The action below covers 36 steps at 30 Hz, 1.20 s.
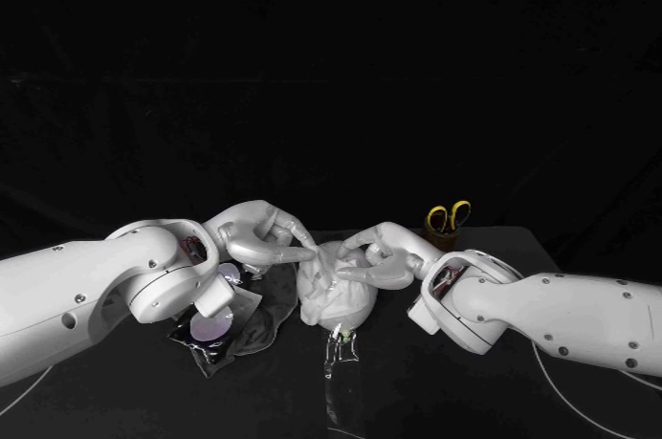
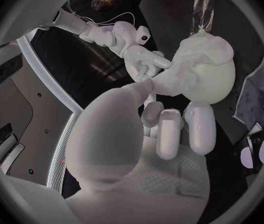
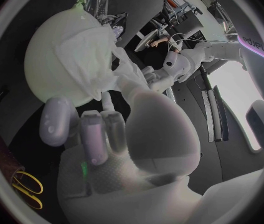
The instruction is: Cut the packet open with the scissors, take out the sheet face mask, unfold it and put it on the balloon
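A pale balloon (image 1: pixel 341 305) lies in the middle of the table, its knot (image 1: pixel 338 336) toward me. The white sheet mask (image 1: pixel 325 272) is draped over its far side, bunched into a flap between my hands. My left hand (image 1: pixel 259 236) reaches in from the left and pinches that flap (image 2: pixel 166 80) with its thumb. From the right, my right hand (image 1: pixel 375 259) holds the same flap (image 3: pixel 116 76), its fingers (image 3: pixel 88 129) against the balloon (image 3: pixel 64 45). The cut dark packet (image 1: pixel 214 322) lies under my left arm. Yellow-handled scissors (image 1: pixel 447 217) stand at the back right.
The scissors sit in a dark holder (image 1: pixel 442 238) just behind my right wrist. The packet with purple round marks (image 2: pixel 256 149) lies close beside the balloon (image 2: pixel 216 77). A thin white cable (image 1: pixel 580 401) runs over the table at front right.
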Available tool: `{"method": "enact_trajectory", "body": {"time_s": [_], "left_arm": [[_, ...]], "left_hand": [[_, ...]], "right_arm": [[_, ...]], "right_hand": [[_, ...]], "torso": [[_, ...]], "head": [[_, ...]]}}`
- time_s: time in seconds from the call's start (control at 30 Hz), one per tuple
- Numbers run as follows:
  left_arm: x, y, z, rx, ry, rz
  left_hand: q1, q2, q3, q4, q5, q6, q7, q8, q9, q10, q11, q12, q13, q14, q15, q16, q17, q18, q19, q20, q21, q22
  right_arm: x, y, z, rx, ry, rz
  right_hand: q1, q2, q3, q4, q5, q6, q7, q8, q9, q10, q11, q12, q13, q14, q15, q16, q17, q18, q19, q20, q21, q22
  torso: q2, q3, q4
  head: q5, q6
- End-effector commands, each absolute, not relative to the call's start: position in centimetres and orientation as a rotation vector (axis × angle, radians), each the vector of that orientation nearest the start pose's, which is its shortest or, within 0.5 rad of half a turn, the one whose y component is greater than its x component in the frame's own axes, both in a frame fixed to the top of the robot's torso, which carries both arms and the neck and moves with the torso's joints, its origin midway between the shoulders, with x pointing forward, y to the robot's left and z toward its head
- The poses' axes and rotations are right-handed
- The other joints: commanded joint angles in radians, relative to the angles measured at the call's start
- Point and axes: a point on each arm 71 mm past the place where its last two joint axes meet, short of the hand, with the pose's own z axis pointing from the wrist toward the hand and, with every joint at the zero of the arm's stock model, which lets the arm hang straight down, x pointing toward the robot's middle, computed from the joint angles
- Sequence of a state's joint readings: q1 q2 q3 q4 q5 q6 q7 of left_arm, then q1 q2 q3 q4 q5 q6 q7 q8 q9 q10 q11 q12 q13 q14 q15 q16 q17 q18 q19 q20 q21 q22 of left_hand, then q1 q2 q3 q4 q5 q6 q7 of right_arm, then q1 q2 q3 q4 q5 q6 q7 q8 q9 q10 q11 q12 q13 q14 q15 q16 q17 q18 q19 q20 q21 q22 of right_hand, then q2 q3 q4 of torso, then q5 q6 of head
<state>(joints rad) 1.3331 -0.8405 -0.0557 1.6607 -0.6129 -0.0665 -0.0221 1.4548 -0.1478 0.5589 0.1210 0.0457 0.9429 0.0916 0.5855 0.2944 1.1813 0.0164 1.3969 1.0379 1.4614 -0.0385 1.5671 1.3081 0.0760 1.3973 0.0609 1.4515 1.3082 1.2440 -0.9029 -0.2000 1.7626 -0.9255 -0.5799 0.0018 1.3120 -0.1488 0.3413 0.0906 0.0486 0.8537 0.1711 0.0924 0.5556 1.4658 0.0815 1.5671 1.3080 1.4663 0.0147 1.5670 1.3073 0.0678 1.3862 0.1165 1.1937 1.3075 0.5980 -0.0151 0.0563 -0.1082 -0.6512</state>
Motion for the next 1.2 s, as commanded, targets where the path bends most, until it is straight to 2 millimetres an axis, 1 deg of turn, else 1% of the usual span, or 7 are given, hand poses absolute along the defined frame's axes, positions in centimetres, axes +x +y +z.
{"method": "enact_trajectory", "body": {"time_s": [0.03,0.37,0.5,0.57,0.67,0.93,1.2], "left_arm": [[46.3,14.9,-13.3,-0.328,1.968,-1.334],[46.2,14.9,-13.2,-0.324,1.969,-1.337],[46.2,14.9,-13.2,-0.325,1.969,-1.335],[46.2,15.0,-13.2,-0.326,1.969,-1.334],[46.3,15.1,-13.2,-0.327,1.968,-1.331],[46.3,15.1,-13.1,-0.324,1.963,-1.326],[46.4,15.2,-13.1,-0.325,1.961,-1.322]], "left_hand": [[-0.003,0.003,0.006,0.001,0.003,0.002,0.004,0.003,0.029,0.005,-0.001,-0.002,0.001,0.108,0.000,0.003,0.259,-0.021,0.006,0.002,0.003,0.050],[-0.004,0.003,0.007,0.000,0.003,0.002,0.004,0.003,0.030,0.006,-0.001,-0.002,0.003,0.108,-0.001,0.003,0.260,-0.021,0.007,0.002,0.004,0.052],[-0.004,0.003,0.007,0.000,0.003,0.002,0.004,0.003,0.030,0.006,-0.001,-0.002,0.003,0.108,-0.001,0.003,0.260,-0.021,0.007,0.002,0.004,0.052],[-0.004,0.002,0.008,-0.002,0.003,0.002,0.004,0.003,0.030,0.007,-0.001,-0.002,0.003,0.108,-0.001,0.003,0.260,-0.021,0.008,0.002,0.004,0.052],[-0.004,0.002,0.008,-0.002,0.003,0.002,0.004,0.003,0.030,0.007,-0.001,-0.002,0.003,0.108,-0.001,0.003,0.260,-0.021,0.008,0.002,0.004,0.052],[-0.004,0.002,0.008,-0.002,0.003,0.002,0.004,0.003,0.030,0.007,-0.001,-0.002,0.003,0.108,-0.001,0.003,0.260,-0.021,0.008,0.002,0.004,0.052],[-0.004,0.002,0.008,-0.002,0.003,0.002,0.004,0.003,0.030,0.007,-0.001,-0.002,0.003,0.108,-0.001,0.003,0.260,-0.021,0.008,0.002,0.004,0.052]], "right_arm": [[42.6,-16.7,-19.6,0.270,1.705,1.051],[43.3,-16.1,-20.0,0.264,1.720,1.049],[43.3,-16.1,-19.9,0.277,1.703,1.054],[43.3,-16.2,-19.8,0.288,1.688,1.059],[43.3,-16.4,-19.6,0.305,1.671,1.065],[42.9,-17.0,-19.4,0.330,1.659,1.072],[42.7,-17.6,-19.3,0.346,1.651,1.066]], "right_hand": [[0.005,-0.008,-0.007,0.000,-0.001,-0.006,-0.001,-0.006,-0.003,0.105,0.004,0.004,0.263,0.105,0.005,0.004,0.263,0.008,0.002,0.003,-0.001,0.160],[0.010,-0.005,-0.011,0.000,-0.001,-0.009,-0.004,-0.010,-0.007,0.105,0.001,0.004,0.263,0.105,0.004,0.004,0.263,0.008,0.003,0.004,0.002,0.161],[0.018,0.008,-0.009,0.001,0.000,0.006,-0.004,-0.006,-0.007,0.105,0.001,0.004,0.263,0.105,0.003,0.004,0.263,0.006,0.009,0.004,0.013,0.164],[0.024,0.025,-0.005,0.004,0.000,0.035,-0.002,0.004,-0.007,0.105,0.002,0.004,0.263,0.105,0.003,0.004,0.263,0.003,0.017,0.005,0.029,0.168],[0.035,0.046,0.005,0.006,0.000,0.092,-0.016,0.024,-0.007,0.105,-0.009,0.004,0.263,0.105,-0.003,0.004,0.263,0.000,0.028,0.002,0.049,0.173],[0.054,0.047,0.010,-0.006,0.000,0.160,-0.043,0.053,-0.007,0.105,-0.032,0.004,0.263,0.105,-0.022,0.004,0.263,0.001,0.030,-0.012,0.053,0.174],[0.059,0.047,0.012,-0.010,0.000,0.172,-0.049,0.060,-0.008,0.105,-0.038,0.004,0.263,0.105,-0.028,0.004,0.263,0.000,0.031,-0.019,0.055,0.175]], "torso": [[0.001,-0.0008,0.0008],[0.000,-0.0005,0.0011],[0.000,-0.0005,0.0005],[-0.001,-0.0002,-0.0004],[-0.001,0.0002,-0.0004],[-0.001,0.0007,-0.0010],[0.000,0.0007,0.0002]], "head": [[0.000,0.000],[0.003,-0.003],[0.002,-0.003],[0.002,-0.004],[0.003,-0.005],[0.001,-0.006],[-0.003,-0.003]]}}
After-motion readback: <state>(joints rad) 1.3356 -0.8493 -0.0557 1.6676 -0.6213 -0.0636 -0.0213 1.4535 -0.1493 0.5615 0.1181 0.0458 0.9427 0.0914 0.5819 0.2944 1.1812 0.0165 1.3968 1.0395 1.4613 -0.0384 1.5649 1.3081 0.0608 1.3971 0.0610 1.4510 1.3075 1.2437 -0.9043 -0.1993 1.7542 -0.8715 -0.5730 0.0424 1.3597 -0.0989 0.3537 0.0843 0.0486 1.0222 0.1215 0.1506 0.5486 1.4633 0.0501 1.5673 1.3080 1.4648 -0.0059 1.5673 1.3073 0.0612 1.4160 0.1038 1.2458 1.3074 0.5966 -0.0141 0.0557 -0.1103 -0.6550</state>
